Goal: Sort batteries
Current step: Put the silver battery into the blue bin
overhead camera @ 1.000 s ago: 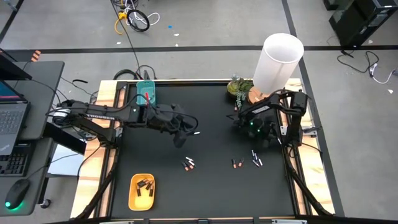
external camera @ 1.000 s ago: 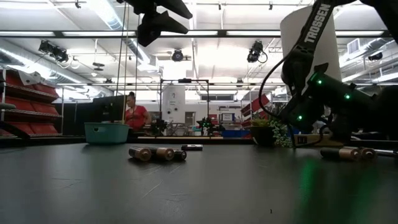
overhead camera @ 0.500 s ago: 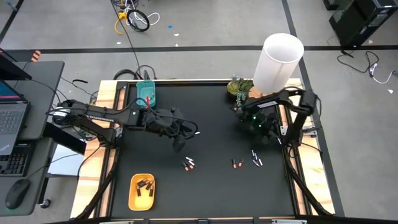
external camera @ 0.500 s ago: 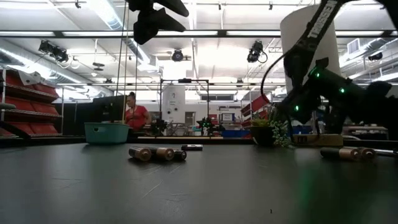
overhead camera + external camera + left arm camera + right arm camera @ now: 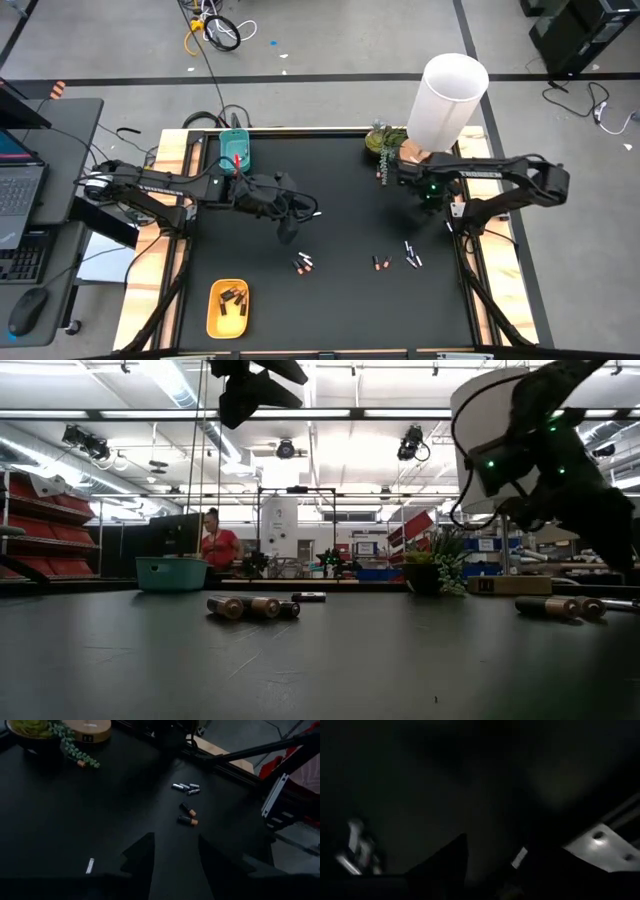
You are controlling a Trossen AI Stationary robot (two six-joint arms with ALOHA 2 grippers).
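Left gripper [image 5: 296, 222], jaws parted and empty, is hovering mid-mat; batteries [image 5: 305, 264] are lying at its six o'clock. Right gripper [image 5: 398, 178], jaw state untellable, is sitting near the mat's [image 5: 340, 310] three-o'clock edge.

A white cylinder [image 5: 448, 100] stands beside a potted plant [image 5: 385, 140]; laptop [image 5: 20, 190] off-table.
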